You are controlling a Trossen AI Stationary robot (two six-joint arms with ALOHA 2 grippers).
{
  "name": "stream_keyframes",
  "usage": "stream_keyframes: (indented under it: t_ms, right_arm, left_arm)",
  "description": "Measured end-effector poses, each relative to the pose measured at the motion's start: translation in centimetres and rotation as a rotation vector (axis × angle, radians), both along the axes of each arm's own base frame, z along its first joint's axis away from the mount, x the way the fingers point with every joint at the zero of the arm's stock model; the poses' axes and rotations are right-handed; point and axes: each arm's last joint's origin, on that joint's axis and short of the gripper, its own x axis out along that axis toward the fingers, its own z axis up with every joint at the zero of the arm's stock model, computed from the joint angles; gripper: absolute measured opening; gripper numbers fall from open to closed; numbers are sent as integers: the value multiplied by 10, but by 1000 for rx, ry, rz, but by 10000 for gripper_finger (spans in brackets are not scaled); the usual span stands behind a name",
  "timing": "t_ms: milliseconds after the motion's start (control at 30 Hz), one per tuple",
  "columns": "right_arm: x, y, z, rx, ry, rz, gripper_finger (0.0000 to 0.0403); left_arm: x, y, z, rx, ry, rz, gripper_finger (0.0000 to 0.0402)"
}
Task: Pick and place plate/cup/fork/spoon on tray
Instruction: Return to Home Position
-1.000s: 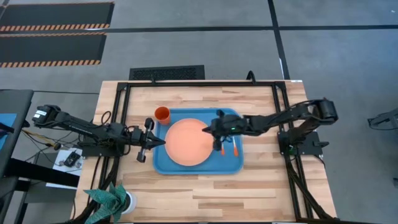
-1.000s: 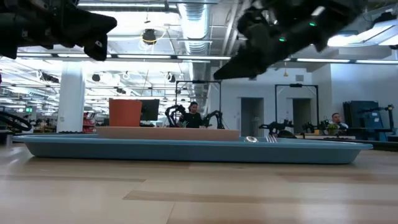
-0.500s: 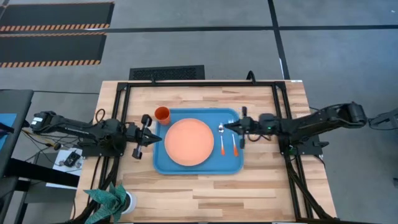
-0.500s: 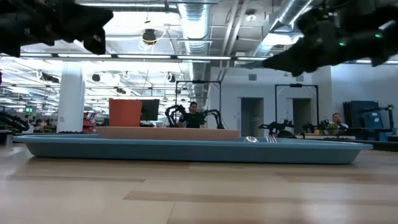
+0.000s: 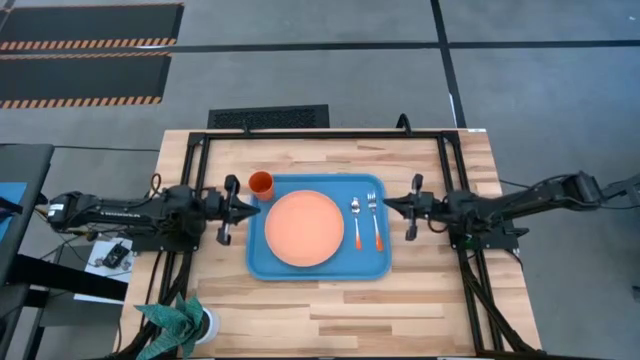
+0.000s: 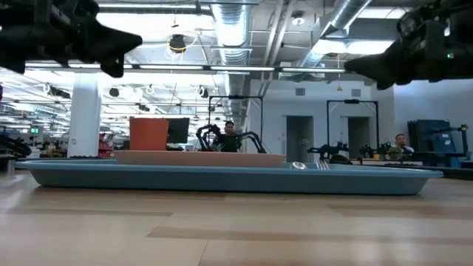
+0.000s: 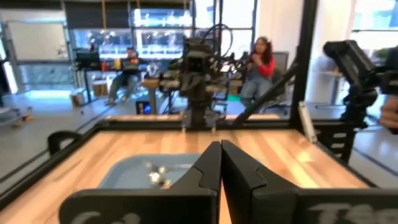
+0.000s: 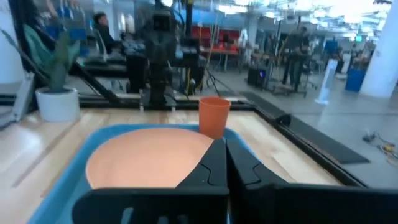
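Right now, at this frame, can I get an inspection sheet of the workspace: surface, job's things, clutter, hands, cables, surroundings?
Surface: wooden table inside a black frame.
Job's things: blue tray mid-table; plate in it; spoon and fork side by side in the tray beside the plate; cup upright at the tray's far left corner.
Clutter: potted plant at the table's near left corner.
Hands: left hand shut, empty, raised by the tray's left edge; right hand shut, empty, raised by its right edge.
Cables: wires by the left arm's base, off the table.
Surroundings: seated people beyond the table; striped floor mats.
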Motion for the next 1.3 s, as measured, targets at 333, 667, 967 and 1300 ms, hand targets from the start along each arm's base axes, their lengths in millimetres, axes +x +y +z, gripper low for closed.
stream_keyframes:
  t_ms: [333,667,967,1300]
  right_arm:
    - [-19,-4,-2,-31,-38,-36,3]
    - [-34,-8,-3,-26,-17,-83,3]
    - [-51,-12,-6,3,-28,-91,3]
    - [-50,-17,-9,23,2,-155,3]
  left_arm:
    - [-7,16,-13,-21,-74,63,0]
    - [-11,26,-19,-8,-10,109,0]
    - [-22,33,-24,-50,37,204,0]
    - [-39,27,-29,-100,43,347,0]
